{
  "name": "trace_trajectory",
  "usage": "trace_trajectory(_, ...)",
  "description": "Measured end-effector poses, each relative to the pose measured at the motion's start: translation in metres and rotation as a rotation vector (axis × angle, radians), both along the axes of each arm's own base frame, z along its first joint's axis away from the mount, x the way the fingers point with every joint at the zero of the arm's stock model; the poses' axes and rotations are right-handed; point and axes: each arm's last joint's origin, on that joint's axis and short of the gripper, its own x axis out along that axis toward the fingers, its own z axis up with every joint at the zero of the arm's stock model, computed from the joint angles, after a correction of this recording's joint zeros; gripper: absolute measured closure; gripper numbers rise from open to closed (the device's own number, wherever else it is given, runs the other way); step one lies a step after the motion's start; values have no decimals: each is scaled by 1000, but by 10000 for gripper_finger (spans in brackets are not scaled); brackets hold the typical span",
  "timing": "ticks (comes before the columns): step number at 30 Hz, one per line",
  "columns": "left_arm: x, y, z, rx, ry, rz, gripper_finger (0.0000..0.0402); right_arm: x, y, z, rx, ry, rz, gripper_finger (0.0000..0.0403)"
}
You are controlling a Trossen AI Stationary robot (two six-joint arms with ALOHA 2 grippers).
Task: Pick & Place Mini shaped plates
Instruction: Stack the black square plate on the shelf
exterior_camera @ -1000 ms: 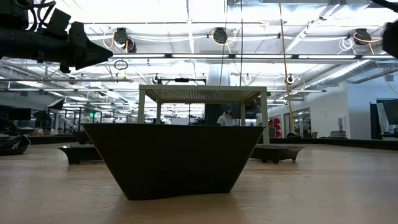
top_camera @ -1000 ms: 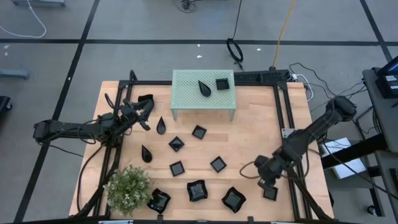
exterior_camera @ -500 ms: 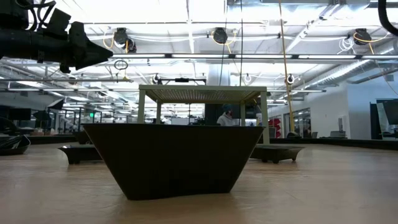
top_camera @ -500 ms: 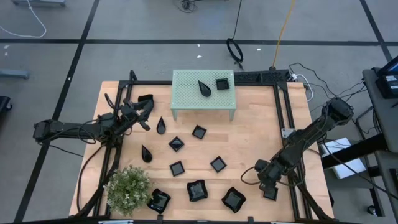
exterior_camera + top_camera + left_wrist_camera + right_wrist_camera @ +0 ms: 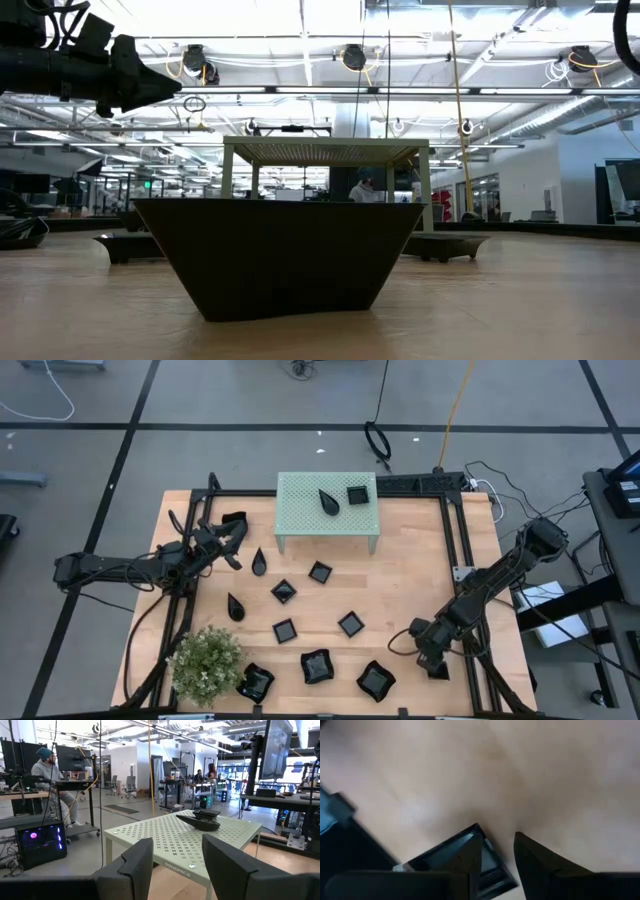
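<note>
black square mini plate point(image 5: 465, 857) directly under the right end effector point(image 5: 497, 855)

Glossy black mini shaped plates point(image 5: 284, 631) lie scattered flat on the table, two on the green stand point(image 5: 300, 500).

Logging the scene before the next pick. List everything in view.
small square plates: six, black; one on the stand, four mid-table, one at the right gripper
teardrop plates: three, black; one on the stand, two near the left arm
wavy-edged plates: three, black; row beside the plant
stand: one, mint green
plant: one, green, table corner
table: one, light wood
people: three, one seated beyond the table, two farther back
left gripper: dark, jaws open, empty
right gripper: dark, jaws open astride a plate's edge
</note>
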Motion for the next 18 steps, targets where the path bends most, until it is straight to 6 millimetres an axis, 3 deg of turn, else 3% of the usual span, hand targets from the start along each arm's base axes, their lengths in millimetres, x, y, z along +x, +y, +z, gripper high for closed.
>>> trace_trajectory(9,0,0,0,0,0,0,229,2,6,4,117,7,45,302)
trace_trajectory(18,0,0,0,0,0,0,229,-5,12,-1,89,-20,174,302)
